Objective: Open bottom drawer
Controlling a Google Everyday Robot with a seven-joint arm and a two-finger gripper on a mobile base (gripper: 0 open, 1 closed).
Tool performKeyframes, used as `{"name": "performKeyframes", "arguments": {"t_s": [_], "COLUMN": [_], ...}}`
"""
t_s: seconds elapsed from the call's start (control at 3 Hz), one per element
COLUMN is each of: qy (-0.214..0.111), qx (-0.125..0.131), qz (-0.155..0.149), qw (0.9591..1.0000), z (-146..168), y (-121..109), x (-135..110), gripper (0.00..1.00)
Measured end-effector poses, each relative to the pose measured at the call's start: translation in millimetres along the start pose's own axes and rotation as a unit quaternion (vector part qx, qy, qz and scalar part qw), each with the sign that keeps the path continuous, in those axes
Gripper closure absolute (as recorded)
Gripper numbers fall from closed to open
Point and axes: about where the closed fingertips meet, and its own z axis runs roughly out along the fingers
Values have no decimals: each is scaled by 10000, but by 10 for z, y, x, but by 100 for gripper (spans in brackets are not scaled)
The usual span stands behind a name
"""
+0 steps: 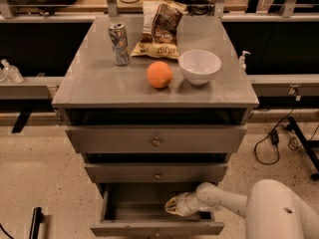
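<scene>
The grey cabinet point(154, 91) has three drawers. The bottom drawer point(124, 206) is pulled out, showing its plain grey inside, and its narrow front point(157, 228) lies at the lower edge of the view with a small knob. My gripper point(172, 206) reaches from the right on a white arm point(224, 199). It hangs over the open drawer's inside, right of the middle, just behind the front panel. The top drawer point(156, 140) and the middle drawer point(157, 173) each stick out a little.
On the cabinet top stand a soda can point(119, 44), a chip bag point(158, 30), an orange point(159, 74) and a white bowl point(199, 66). A black cable point(271, 138) trails on the floor to the right. A dark bar point(35, 223) lies on the floor lower left.
</scene>
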Motion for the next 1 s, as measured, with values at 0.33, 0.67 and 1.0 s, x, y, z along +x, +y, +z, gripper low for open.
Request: {"name": "performKeyframes", "arguments": {"t_s": [0.33, 0.67, 1.0], "qy": [81, 14, 11], "qx": [-381, -769, -1054], "qz": [-115, -265, -325], "qw": [9992, 9967, 9939], "z": [143, 207, 106], "y": [149, 338, 533], "x": [36, 19, 32], "gripper": [100, 100, 100]}}
